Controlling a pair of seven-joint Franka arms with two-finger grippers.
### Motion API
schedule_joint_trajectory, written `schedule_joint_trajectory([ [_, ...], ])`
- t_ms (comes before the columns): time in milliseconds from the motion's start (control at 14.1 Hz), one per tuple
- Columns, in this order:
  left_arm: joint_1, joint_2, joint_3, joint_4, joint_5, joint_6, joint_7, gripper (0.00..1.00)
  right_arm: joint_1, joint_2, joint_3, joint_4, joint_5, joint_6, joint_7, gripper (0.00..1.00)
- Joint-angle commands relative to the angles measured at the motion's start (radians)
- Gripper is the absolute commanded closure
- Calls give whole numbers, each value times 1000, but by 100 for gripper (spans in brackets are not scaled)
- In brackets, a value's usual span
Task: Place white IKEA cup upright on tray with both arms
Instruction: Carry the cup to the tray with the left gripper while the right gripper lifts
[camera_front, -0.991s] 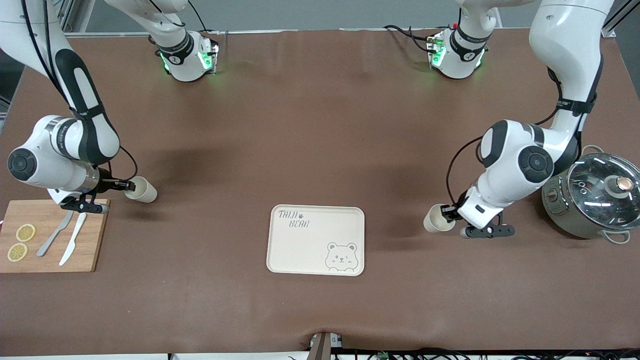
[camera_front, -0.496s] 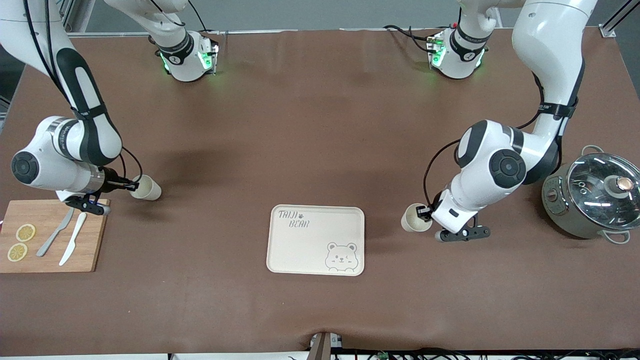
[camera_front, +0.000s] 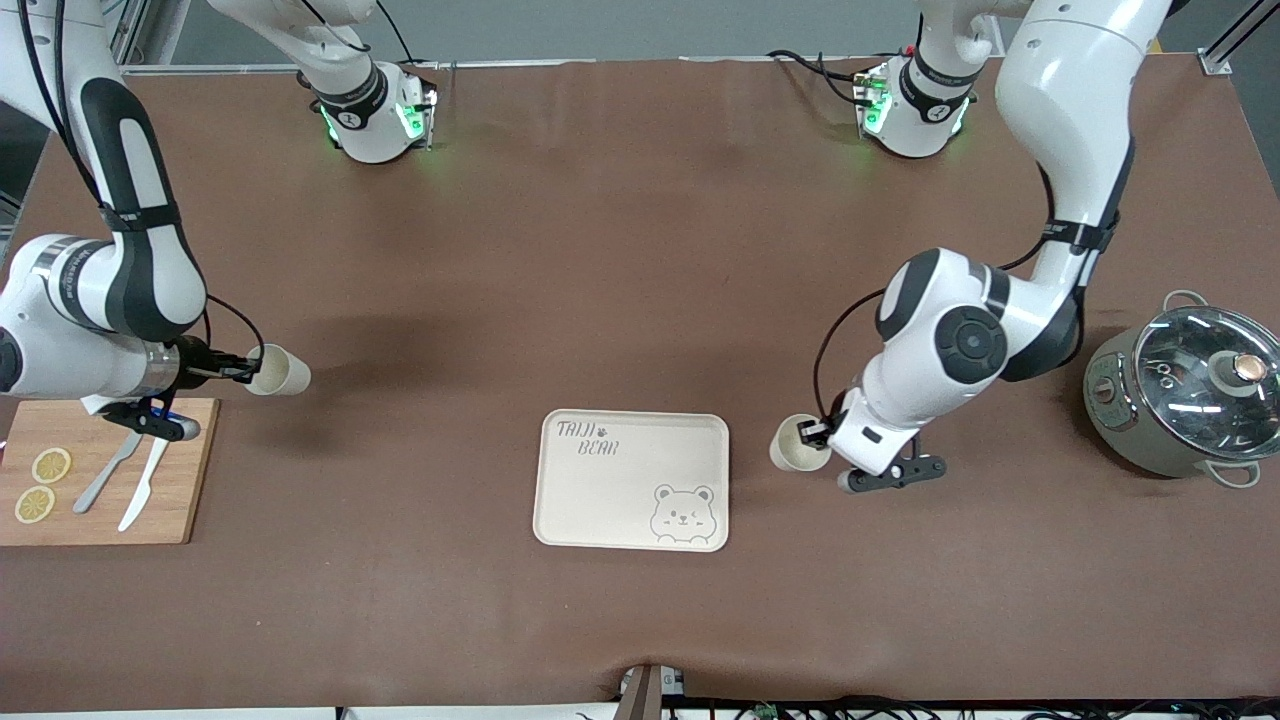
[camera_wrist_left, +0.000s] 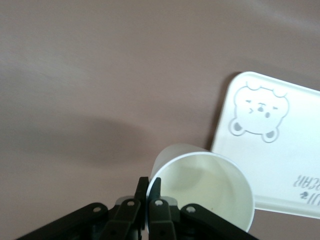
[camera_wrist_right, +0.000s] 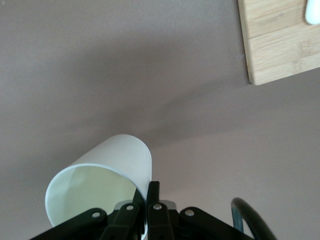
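Observation:
The cream tray with the bear drawing lies on the brown table, nearer to the front camera than the arms' bases. My left gripper is shut on the rim of a white cup and holds it in the air just beside the tray's edge toward the left arm's end; the left wrist view shows this cup, the pinching gripper and the tray. My right gripper is shut on the rim of a second white cup, lifted above the table beside the cutting board; the right wrist view shows that cup and gripper.
A wooden cutting board with two knives and two lemon slices lies at the right arm's end. A steel pot with a glass lid stands at the left arm's end. The board's corner shows in the right wrist view.
My left arm has carried its cup sideways toward the tray, from near the pot to the tray's edge. My right gripper has shifted slightly with its cup, staying beside the cutting board.

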Motion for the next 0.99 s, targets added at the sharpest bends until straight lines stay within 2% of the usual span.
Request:
schedule_joint_trajectory([
  [0,-39,82,9,102,-3,-28,-61,100,26,-1,1,19,16,-22,65,100],
  [354,-168,151,72,178,-1,-26,-196,100,90,-1,4,69,27,-68,184,100],
  [566,-225,201,116,237,-4,-5,-229,100,133,2,4,98,118,-68,243,100],
  [920,-252,245,121,246,-3,98,-232,100,222,60,6,176,168,-58,431,100],
])
